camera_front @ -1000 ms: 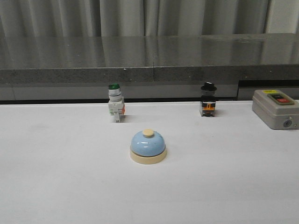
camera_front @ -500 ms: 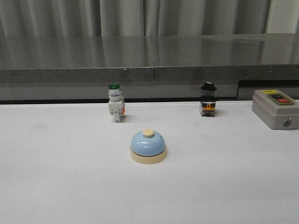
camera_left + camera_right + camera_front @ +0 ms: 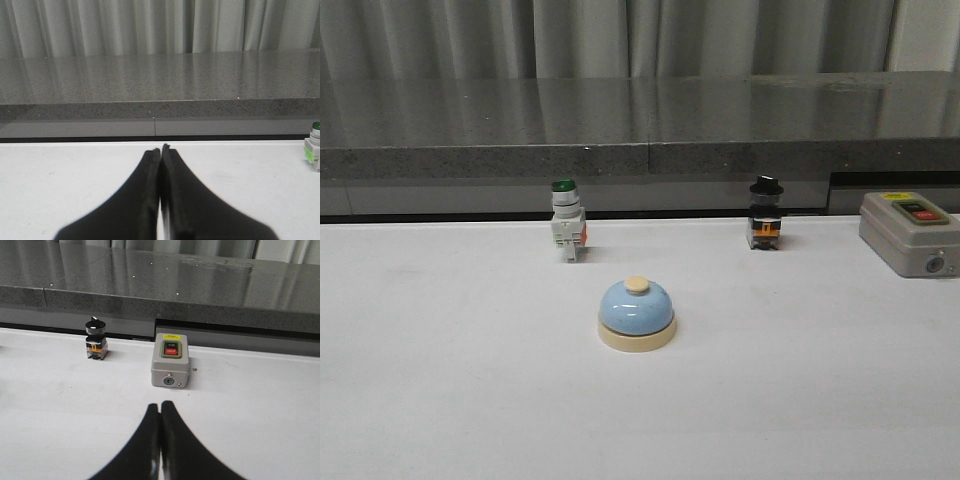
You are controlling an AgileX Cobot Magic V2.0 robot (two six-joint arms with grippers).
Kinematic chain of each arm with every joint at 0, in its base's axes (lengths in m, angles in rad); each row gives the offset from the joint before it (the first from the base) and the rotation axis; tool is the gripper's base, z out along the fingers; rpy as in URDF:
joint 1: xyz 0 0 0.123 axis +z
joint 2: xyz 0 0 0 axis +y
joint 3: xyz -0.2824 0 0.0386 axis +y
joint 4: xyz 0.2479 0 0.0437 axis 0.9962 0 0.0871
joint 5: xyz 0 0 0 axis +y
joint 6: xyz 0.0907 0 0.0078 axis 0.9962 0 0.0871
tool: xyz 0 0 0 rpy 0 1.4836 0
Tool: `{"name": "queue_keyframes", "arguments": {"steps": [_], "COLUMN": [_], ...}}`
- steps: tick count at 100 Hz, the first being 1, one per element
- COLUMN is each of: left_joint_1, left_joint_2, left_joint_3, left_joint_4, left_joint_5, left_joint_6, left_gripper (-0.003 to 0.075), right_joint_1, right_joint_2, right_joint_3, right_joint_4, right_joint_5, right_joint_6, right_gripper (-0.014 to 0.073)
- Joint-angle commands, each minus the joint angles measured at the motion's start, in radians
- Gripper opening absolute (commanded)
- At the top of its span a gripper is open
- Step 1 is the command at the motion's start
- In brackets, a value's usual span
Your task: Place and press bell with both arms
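The light-blue dome bell (image 3: 636, 313) with cream base and cream knob stands on the white table (image 3: 440, 380) near the middle in the front view. No arm shows in the front view. My left gripper (image 3: 161, 148) is shut and empty, its black fingers together over bare table; the bell is out of its view. My right gripper (image 3: 159, 404) is shut and empty over bare table; the bell is out of its view too.
A green-capped white push-button switch (image 3: 566, 219) stands behind the bell to the left, seen also in the left wrist view (image 3: 314, 152). A black-capped switch (image 3: 765, 213) (image 3: 95, 339) stands back right. A grey box with red and green buttons (image 3: 910, 233) (image 3: 171, 366) sits far right. A dark stone ledge (image 3: 640, 120) runs behind.
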Motion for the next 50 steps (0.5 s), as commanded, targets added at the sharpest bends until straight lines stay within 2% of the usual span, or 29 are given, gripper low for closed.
{"name": "queue_keyframes", "arguments": {"steps": [1, 50], "left_joint_1": [0.003, 0.003], "left_joint_2": [-0.030, -0.030], "left_joint_3": [0.041, 0.041], "left_joint_4": [-0.002, -0.002], "left_joint_5": [-0.088, -0.088], "left_joint_6": [-0.008, -0.008], "left_gripper": [-0.0019, -0.0020], "right_joint_1": [0.002, 0.002], "right_joint_2": [-0.008, -0.008], "right_joint_3": [-0.017, -0.017], "right_joint_4": [-0.002, -0.002], "right_joint_5": [-0.072, -0.109], "right_joint_6": [-0.006, -0.005], "right_gripper": [-0.0059, -0.0059]}}
